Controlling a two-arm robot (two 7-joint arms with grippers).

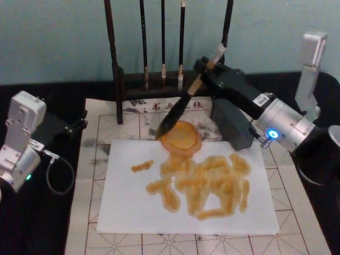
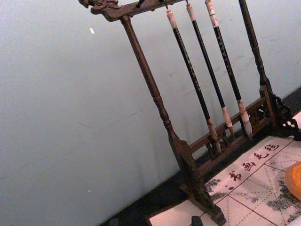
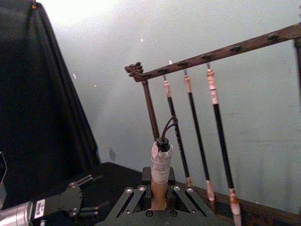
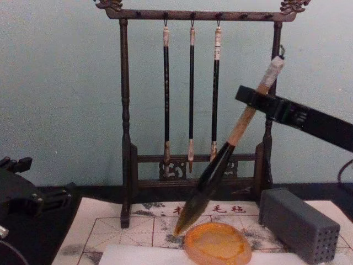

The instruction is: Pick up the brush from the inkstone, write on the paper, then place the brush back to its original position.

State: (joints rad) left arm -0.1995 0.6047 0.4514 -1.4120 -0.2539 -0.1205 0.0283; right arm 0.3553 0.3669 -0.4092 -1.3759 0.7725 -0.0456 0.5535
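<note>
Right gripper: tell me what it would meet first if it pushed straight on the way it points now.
Shut on the brush, the right gripper faces the wooden rack; it would likely meet the hanging thin brushes first, though depth is unclear. The left gripper rests far left.

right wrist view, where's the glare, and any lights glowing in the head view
Right wrist view: the wall washes out to near white next to the dark drape. Head view: a blue light glows on the right arm, whose right gripper holds the brush, tip down by the inkstone; a green light on the parked left arm. Chest view: wall evenly lit, no glare.
</note>
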